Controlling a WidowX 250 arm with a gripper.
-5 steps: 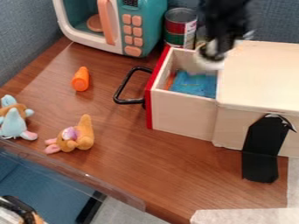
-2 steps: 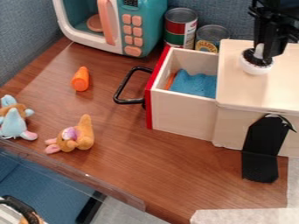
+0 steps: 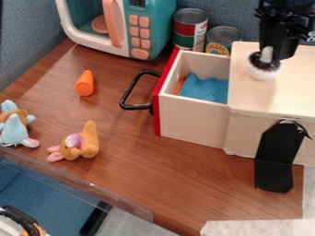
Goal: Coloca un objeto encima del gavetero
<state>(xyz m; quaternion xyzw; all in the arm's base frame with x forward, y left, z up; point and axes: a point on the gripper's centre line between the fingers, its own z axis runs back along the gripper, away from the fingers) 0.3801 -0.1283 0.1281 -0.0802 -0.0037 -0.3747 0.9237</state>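
The black gripper (image 3: 275, 54) hangs over the left part of the drawer unit's wooden top (image 3: 280, 94), at the upper right. A round white object with a dark middle and a pale stub (image 3: 265, 71) is at the gripper's tips, and the gripper looks shut on it. Whether the object touches the top cannot be told. The drawer (image 3: 192, 117) stands pulled out to the left, with a red front and a black handle (image 3: 131, 93). Inside it lies a blue cloth-like thing (image 3: 205, 87) beside something orange.
A toy microwave (image 3: 117, 27) and two cans (image 3: 189, 28) stand behind the drawer. An orange carrot-like toy (image 3: 85, 83) and two plush toys (image 3: 76, 144) lie on the left. A black strap-like piece (image 3: 277, 159) stands at the unit's front.
The gripper and the white object have moved right from over the drawer to above the unit's top, then slightly back left. The second can and the drawer's inside have come into fuller view.
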